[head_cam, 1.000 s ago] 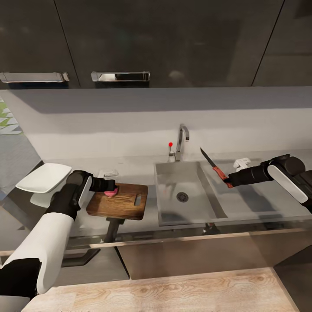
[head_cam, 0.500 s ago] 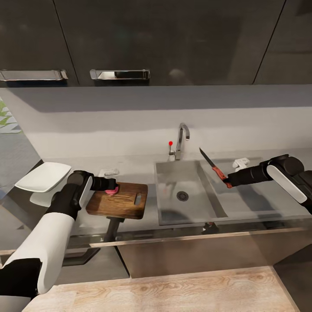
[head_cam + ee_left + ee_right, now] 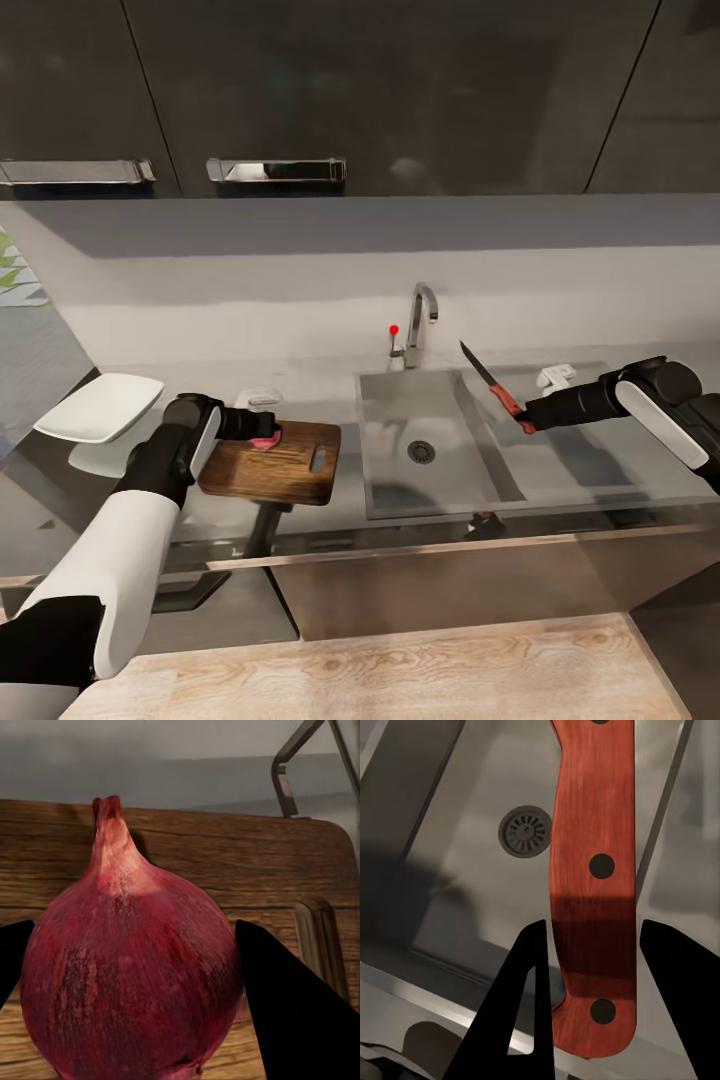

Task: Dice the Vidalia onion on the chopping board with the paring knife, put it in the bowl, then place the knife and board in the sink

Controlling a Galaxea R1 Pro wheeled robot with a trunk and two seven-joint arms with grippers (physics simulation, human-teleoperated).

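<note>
Right gripper (image 3: 527, 421) clamped on the reddish-brown handle of the short dark-bladed paring knife (image 3: 493, 388), held over the rectangular steel sink's (image 3: 400, 500) right rim, blade pointing up toward the back wall (long axis tilted), left gripper (image 3: 263, 432) closed around the dark red round Vidalia onion (image 3: 131, 967), stem upward, over the back-left part of the dark-brown wooden chopping board (image 3: 285, 470).

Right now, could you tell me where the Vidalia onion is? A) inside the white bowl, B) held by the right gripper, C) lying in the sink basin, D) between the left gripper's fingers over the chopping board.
D: the Vidalia onion sits between the left gripper fingers above the chopping board, while the right gripper holds the paring knife over the sink.
</note>
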